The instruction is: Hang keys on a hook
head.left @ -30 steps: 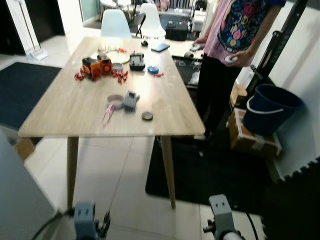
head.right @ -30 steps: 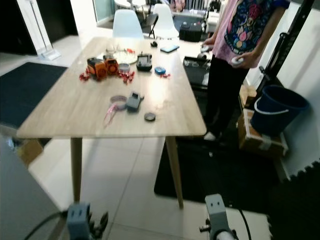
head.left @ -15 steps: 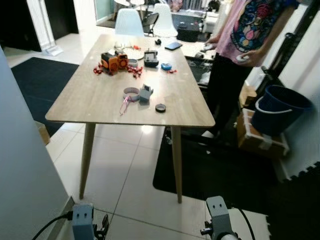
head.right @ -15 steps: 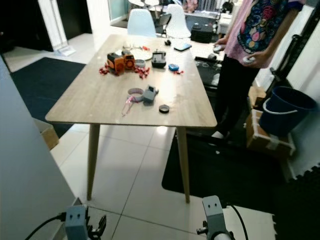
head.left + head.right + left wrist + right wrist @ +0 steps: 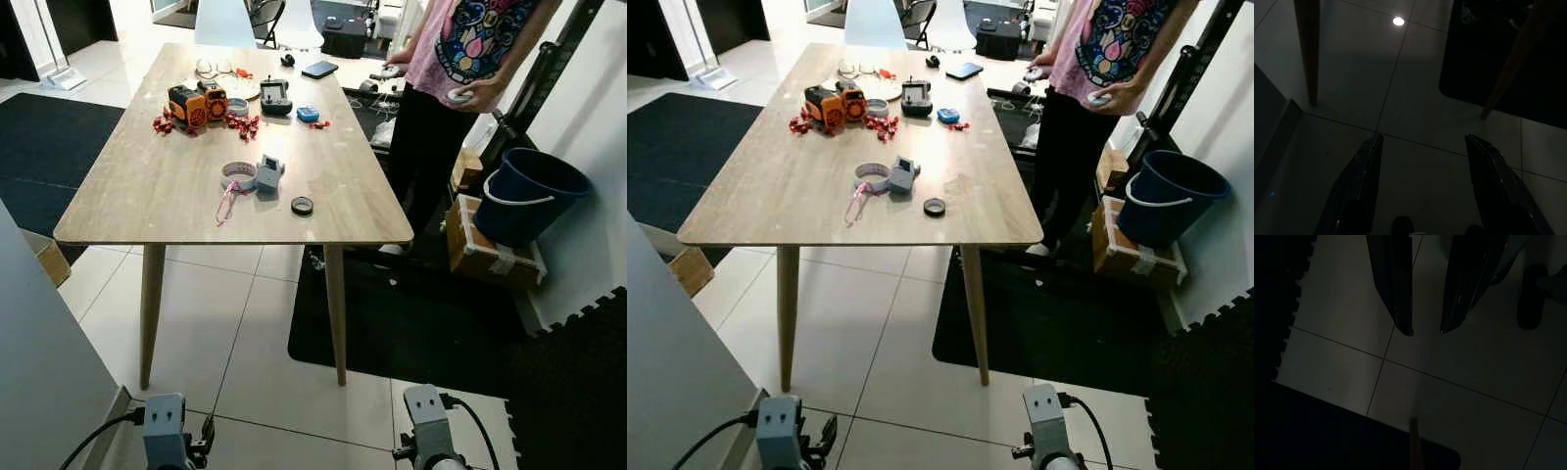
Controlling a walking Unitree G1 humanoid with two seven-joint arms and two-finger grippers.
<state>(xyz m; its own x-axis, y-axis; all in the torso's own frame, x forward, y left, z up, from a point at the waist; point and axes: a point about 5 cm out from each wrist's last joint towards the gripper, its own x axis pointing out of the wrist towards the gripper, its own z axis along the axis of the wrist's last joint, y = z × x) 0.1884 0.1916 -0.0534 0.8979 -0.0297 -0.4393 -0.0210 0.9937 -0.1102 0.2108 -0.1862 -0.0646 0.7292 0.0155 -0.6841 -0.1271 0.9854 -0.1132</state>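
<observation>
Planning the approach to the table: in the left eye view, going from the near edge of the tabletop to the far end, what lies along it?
Small black round disc → keys with pink cord, by a roll of tape and a grey block-like holder → orange toy vehicle → black handheld device → dark flat phone → white chair.

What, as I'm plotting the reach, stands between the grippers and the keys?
Nothing lying on the table does: bare wood runs from its near edge to the keys. But the left gripper and right gripper hang low over the floor, below the tabletop, so the table edge itself lies between.
</observation>
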